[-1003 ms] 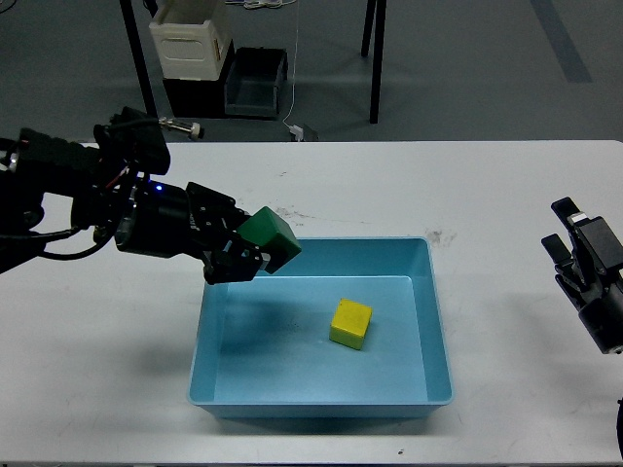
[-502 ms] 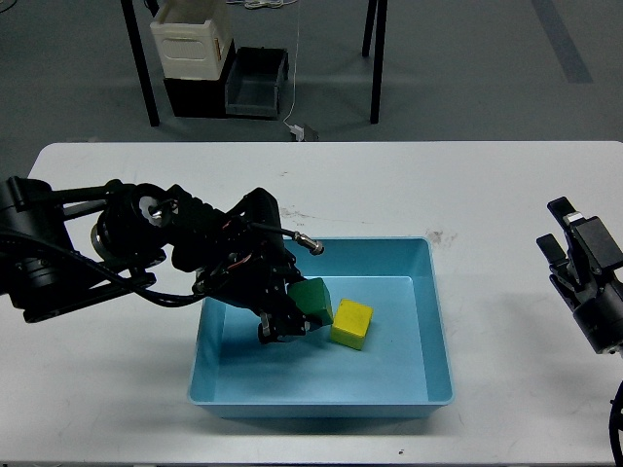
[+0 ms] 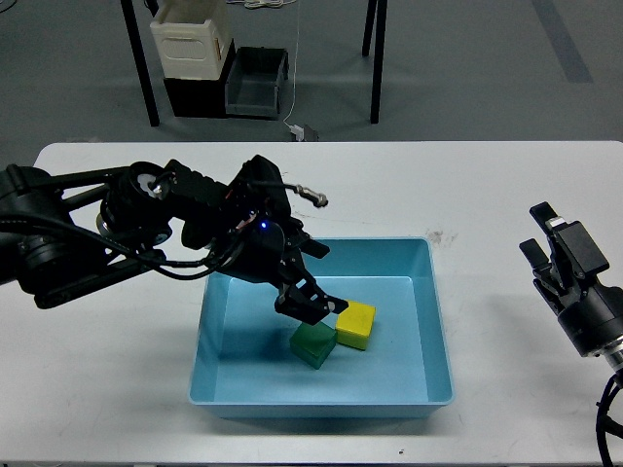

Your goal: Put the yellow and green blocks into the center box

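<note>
The green block (image 3: 312, 346) lies on the floor of the light blue box (image 3: 438, 321), against the left side of the yellow block (image 3: 354, 324). My left gripper (image 3: 310, 303) hangs just above the green block with its fingers spread, holding nothing. My right gripper (image 3: 537, 233) is at the right edge of the white table (image 3: 506, 185), well away from the box, open and empty.
Past the table's far edge, a white container (image 3: 191, 39) and a dark bin (image 3: 255, 82) stand on the floor between black frame legs (image 3: 140, 58). My left arm reaches over the box's left rim.
My left gripper carried the green block from above the box's left rim down into the box, then opened and let it go beside the yellow block. The right arm shifted slightly.
</note>
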Robot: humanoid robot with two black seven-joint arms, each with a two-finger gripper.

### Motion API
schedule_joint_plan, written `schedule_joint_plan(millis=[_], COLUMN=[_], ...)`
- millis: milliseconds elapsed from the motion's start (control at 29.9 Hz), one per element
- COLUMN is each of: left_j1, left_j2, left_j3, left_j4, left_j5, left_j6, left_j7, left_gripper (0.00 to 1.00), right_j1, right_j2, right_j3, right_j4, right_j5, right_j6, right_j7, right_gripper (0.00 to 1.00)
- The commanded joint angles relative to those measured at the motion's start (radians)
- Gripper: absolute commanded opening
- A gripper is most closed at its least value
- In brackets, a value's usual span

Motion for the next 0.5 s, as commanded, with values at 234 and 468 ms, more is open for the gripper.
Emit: schedule_joint_plan(millis=[234,468], left_j1=[0.594,0.842], left_j2=[0.065,0.047], left_j3=[-0.652,-0.707], left_j4=[-0.153,-0.180], left_j5=[-0.842,-1.313], left_j6=[0.000,0.018], left_j7=[0.000,0.000], left_gripper=[1.00,1.00], right_j1=[0.003,-0.018], right_j2=[0.038,0.038], right_j3=[0.015,0.030], right_j4=[0.001,0.002], right_j5=[0.782,1.130], right_j6=[0.059,0.145], right_j7=[-0.064,-0.175], right_gripper=[1.00,1.00])
